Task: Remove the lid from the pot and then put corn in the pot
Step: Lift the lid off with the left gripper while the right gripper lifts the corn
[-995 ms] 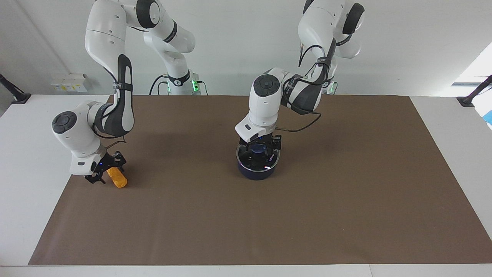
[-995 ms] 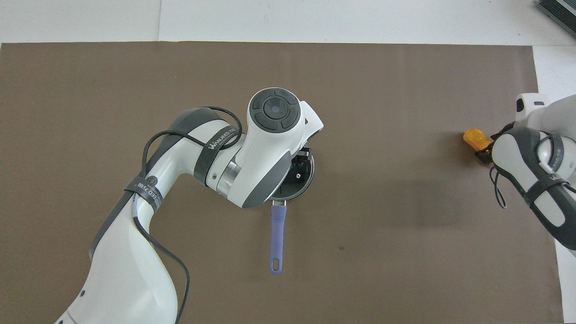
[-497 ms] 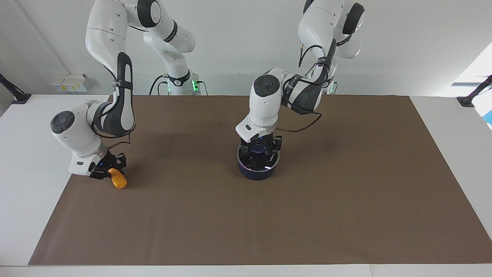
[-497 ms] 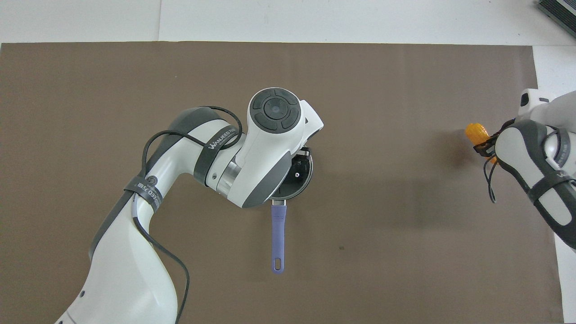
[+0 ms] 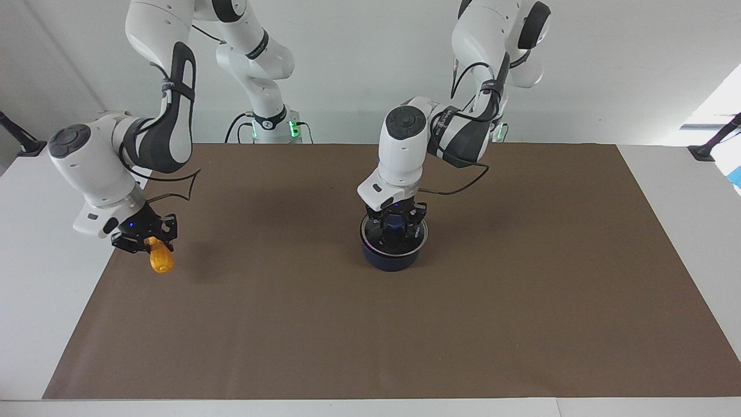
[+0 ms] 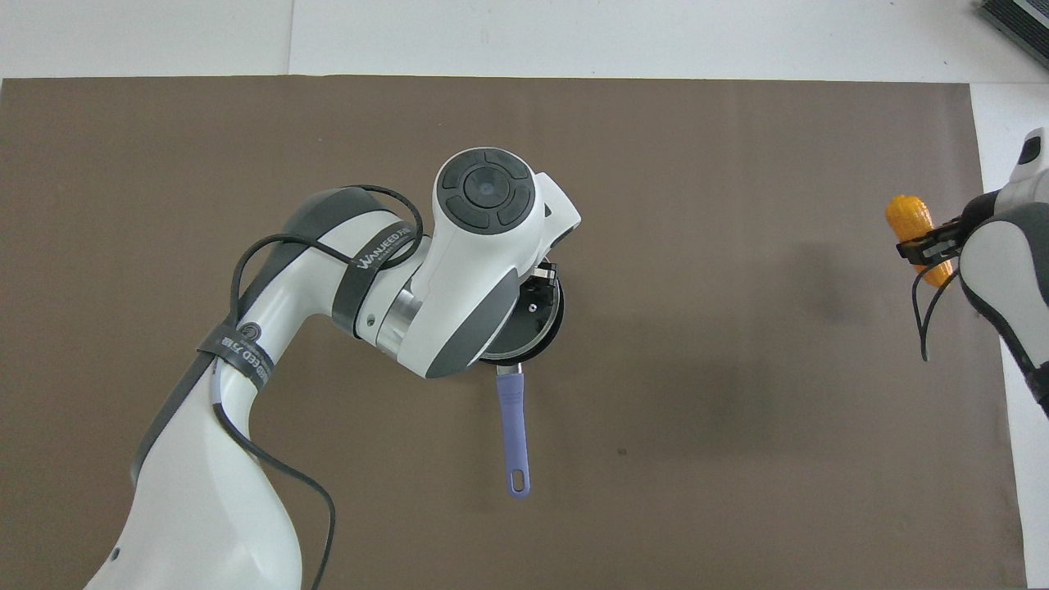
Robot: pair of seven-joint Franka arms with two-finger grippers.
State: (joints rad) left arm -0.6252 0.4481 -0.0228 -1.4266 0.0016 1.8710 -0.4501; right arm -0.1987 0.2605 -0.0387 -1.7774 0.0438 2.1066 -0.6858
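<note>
The dark blue pot (image 5: 393,262) stands mid-mat, its long blue handle (image 6: 514,426) pointing toward the robots. The glass lid (image 5: 406,247) lies level at the pot's rim, and I cannot tell whether there is a gap between them. My left gripper (image 5: 395,222) reaches straight down and is shut on the lid's blue knob. In the overhead view the left wrist hides most of the lid (image 6: 547,315). My right gripper (image 5: 146,239) is shut on the orange corn (image 5: 161,260), which hangs clear above the mat's edge at the right arm's end; the corn (image 6: 912,220) also shows from overhead.
A brown mat (image 5: 405,347) covers most of the white table (image 5: 35,289). A small white box (image 5: 104,124) sits at the wall behind the right arm. Black clamp stands (image 5: 709,147) are fixed at the table's corners near the robots.
The right gripper closed on the corn and raised it off the mat. The left gripper closed on the lid's knob; the lid sits slightly higher and the pot's handle swung a little.
</note>
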